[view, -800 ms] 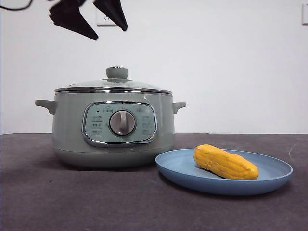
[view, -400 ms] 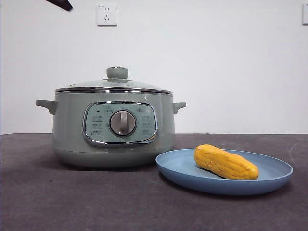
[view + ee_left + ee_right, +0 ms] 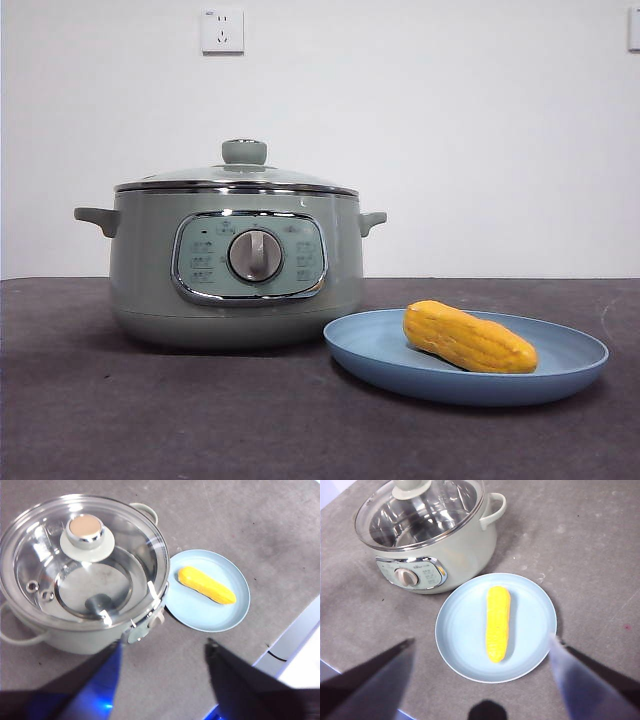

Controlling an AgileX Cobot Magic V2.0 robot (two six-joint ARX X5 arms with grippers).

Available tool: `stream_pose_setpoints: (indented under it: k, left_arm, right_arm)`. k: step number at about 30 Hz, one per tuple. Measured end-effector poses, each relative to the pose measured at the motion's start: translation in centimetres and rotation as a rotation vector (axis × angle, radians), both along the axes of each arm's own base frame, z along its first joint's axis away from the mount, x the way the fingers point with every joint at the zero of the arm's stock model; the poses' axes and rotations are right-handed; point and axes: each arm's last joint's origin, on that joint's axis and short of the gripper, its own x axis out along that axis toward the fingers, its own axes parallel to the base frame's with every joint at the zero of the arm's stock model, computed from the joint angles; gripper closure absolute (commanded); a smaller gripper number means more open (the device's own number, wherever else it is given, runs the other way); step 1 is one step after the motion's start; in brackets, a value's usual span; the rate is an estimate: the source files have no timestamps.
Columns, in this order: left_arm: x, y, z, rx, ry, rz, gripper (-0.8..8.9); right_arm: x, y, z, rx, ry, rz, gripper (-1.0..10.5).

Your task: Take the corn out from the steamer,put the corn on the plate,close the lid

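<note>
The corn [image 3: 469,337] [image 3: 206,585] [image 3: 498,622] lies on the light-blue plate [image 3: 385,355] [image 3: 235,612] [image 3: 460,630], right of the steamer [image 3: 150,270] [image 3: 75,640] [image 3: 465,545]. The glass lid [image 3: 235,176] [image 3: 40,545] [image 3: 440,515] sits shut on the steamer, its green knob on top. High above the table, my left gripper [image 3: 162,652] is open and empty, looking down on pot and plate. My right gripper [image 3: 482,642] also hangs open and empty, high up, short of the plate. Neither gripper shows in the front view.
A dark grey table [image 3: 150,420] carries everything. A white wall with a socket [image 3: 222,30] stands behind. The table's edge [image 3: 287,635] runs near the plate in the left wrist view.
The black gripper tips at the front view's top left rose out of the picture. The lid, steamer, plate and corn have not moved.
</note>
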Motion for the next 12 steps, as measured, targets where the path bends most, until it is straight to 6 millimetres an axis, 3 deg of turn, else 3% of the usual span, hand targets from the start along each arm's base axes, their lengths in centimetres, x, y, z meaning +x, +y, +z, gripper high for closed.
stream_pose_setpoints:
  k: [3, 12]
  left_arm:
    - [-0.28, 0.11, -0.06, 0.006, 0.015, 0.001, 8.22]
    - [-0.37, 0.15, -0.14, 0.008, 0.028, 0.003, 8.16]
  right_arm:
    - [0.0, 0.0, 0.0, 0.0, 0.0, 0.0, 9.6]
    - [0.0, 0.0, -0.01, -0.001, 0.001, 0.0, 9.5]
